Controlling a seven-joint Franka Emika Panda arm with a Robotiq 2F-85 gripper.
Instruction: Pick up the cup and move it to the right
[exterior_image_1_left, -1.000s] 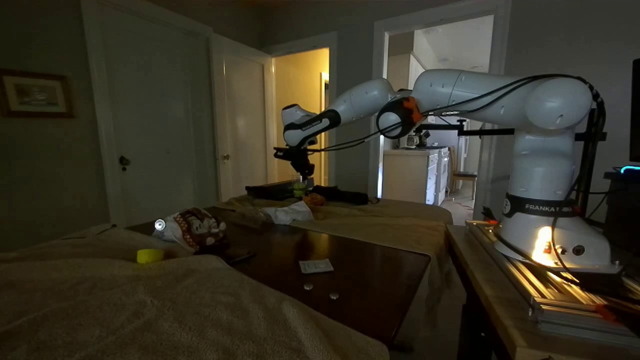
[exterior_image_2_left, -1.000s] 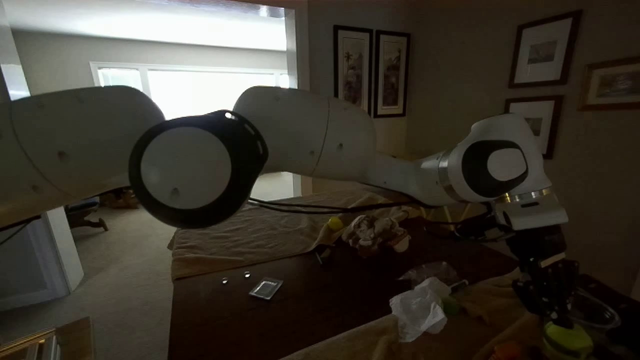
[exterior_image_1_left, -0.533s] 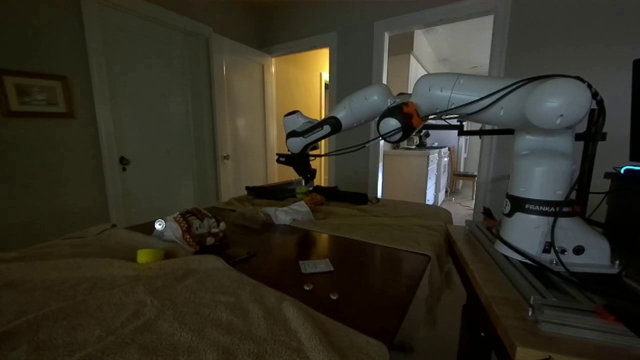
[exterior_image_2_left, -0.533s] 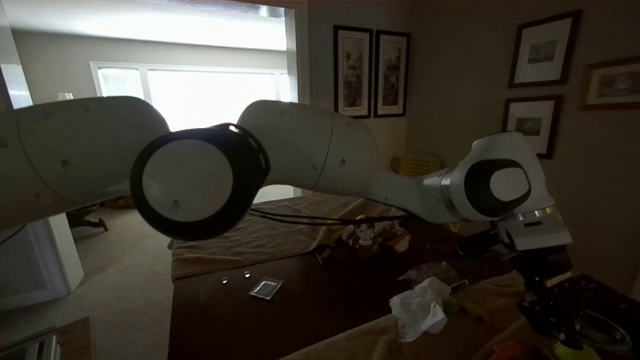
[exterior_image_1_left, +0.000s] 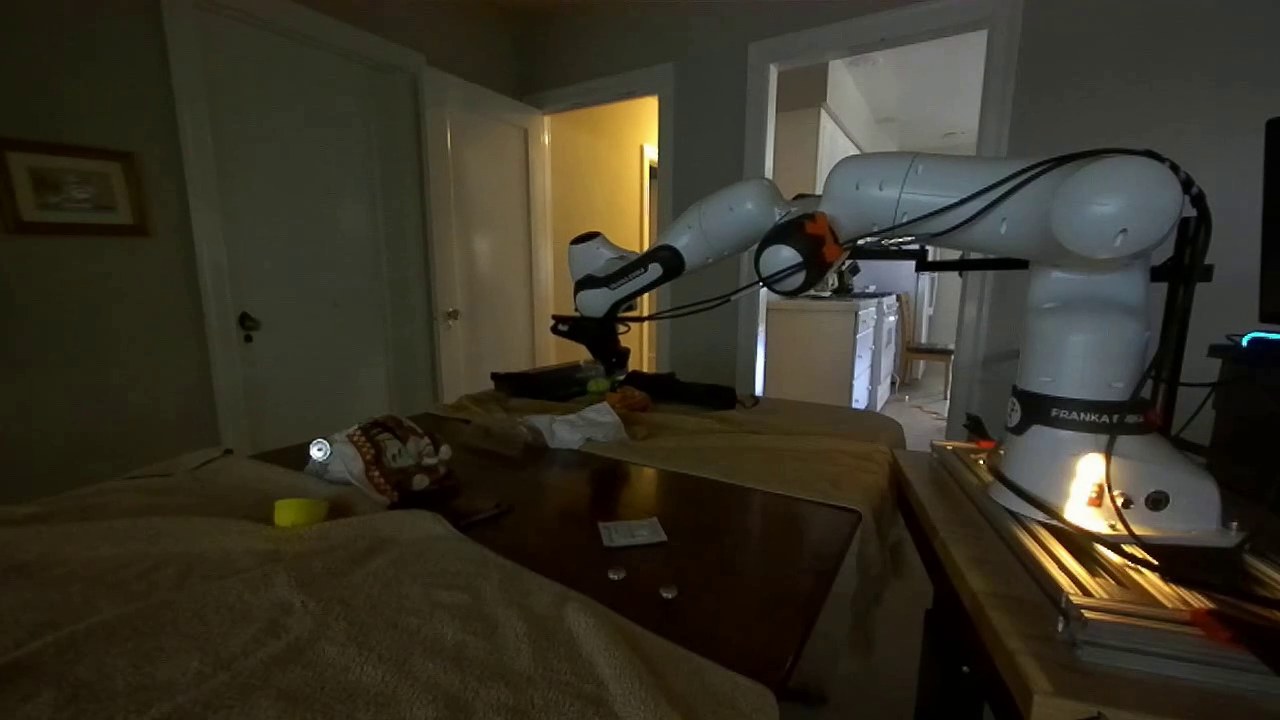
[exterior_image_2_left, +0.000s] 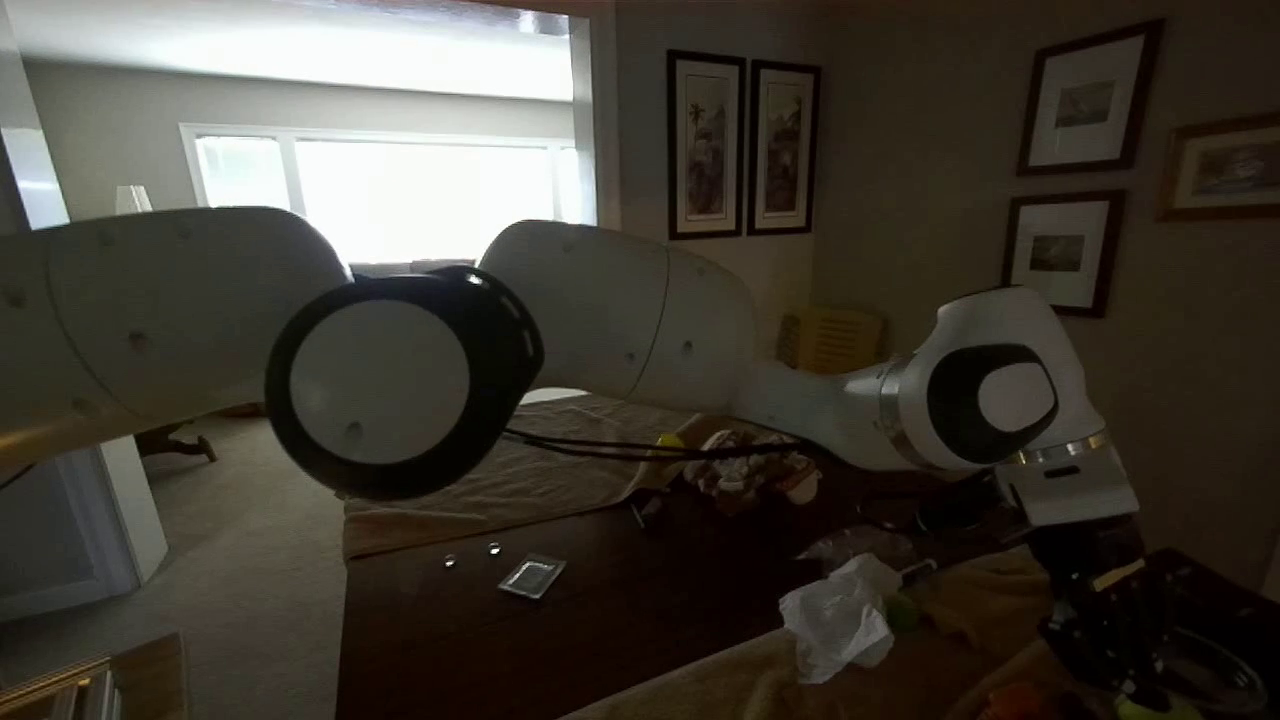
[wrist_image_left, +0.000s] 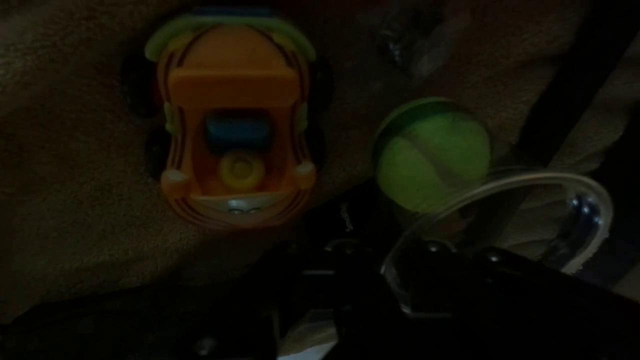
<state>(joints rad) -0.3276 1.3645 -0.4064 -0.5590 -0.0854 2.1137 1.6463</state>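
A clear cup shows its rim at the lower right of the wrist view. My gripper is shut on the cup's near wall, with the rim running between the dark fingers. In an exterior view the gripper is at the lower right, with the cup tilted beside it. In an exterior view the gripper is small and far off, low over the table's far end. The view is dark, and I cannot tell whether the cup touches anything below.
A green tennis ball lies close to the cup's rim. An orange toy car stands on the brown cloth. Black straps lie around them. A white crumpled bag, a small packet and a patterned bag are on the table.
The arm has come down, and the cup has gone down with the gripper. The tennis ball is now partly cut off at the bottom of an exterior view.
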